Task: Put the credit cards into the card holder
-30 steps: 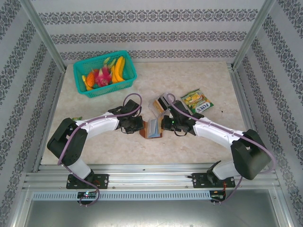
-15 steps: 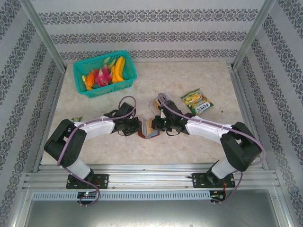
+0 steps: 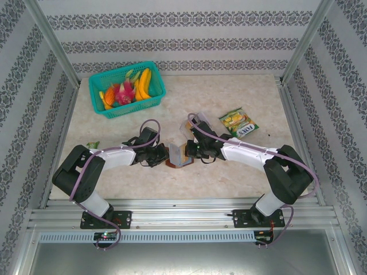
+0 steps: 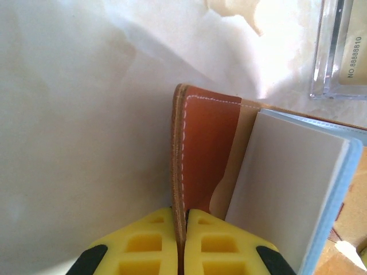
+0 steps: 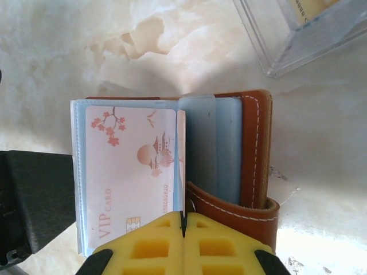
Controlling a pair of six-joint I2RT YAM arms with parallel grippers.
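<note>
while your left gripper (image 4: 179, 216) pinches the card holder (image 4: 209, 137) and your right gripper holds a credit card, one credit card (image 5: 129, 172) is sleeved; another waits in a clear box (image 4: 338, 51).

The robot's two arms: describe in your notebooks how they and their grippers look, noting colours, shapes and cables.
The left arm and right arm have white links between bulky black joints, each with a purple cable looping along it. The left gripper and right gripper have yellow fingertips moulded with square recesses.
</note>
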